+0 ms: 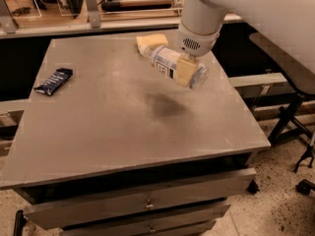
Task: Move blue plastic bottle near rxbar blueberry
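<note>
My gripper [186, 71] is shut on the blue plastic bottle [166, 61] and holds it in the air above the grey table [123, 127], over its right half. The bottle lies tilted, its white cap toward the far left, its base to the right. Its shadow falls on the table below. The rxbar blueberry [53, 81], a dark navy wrapper with white lettering, lies flat near the table's left edge, well apart from the bottle.
A yellow sponge [151, 41] lies at the table's far edge, just behind the bottle's cap. Drawers sit under the table front. A dark stand [295, 117] is at the right on the speckled floor.
</note>
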Controlling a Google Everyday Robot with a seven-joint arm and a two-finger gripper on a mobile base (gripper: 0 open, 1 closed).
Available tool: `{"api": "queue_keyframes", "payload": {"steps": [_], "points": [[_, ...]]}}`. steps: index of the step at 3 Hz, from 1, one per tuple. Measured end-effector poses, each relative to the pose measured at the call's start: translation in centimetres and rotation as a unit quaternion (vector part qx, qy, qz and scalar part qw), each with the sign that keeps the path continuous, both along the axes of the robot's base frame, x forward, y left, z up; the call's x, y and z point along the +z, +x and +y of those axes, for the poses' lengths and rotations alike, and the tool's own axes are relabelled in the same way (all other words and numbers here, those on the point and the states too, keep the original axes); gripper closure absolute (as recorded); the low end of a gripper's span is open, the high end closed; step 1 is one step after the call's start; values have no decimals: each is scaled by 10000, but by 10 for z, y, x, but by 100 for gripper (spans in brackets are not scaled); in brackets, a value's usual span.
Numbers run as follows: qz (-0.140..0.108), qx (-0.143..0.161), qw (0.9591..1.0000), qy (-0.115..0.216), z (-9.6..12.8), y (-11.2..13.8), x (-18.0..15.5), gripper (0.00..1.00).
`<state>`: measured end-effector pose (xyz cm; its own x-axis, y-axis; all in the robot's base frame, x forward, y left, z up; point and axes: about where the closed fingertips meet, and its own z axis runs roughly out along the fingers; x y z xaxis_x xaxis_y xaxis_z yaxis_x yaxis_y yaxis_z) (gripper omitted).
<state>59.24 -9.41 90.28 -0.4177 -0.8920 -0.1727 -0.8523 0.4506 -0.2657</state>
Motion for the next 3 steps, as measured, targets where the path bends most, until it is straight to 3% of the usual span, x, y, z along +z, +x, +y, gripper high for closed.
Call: {"api": "queue_keyframes", "payload": {"steps": [1, 2, 3], "points": [[24, 84, 10000, 27, 3, 1, -1, 100], [35, 390, 9990, 202, 22, 20, -8, 100], [182, 966, 9947, 295, 58, 43, -19, 100]]}}
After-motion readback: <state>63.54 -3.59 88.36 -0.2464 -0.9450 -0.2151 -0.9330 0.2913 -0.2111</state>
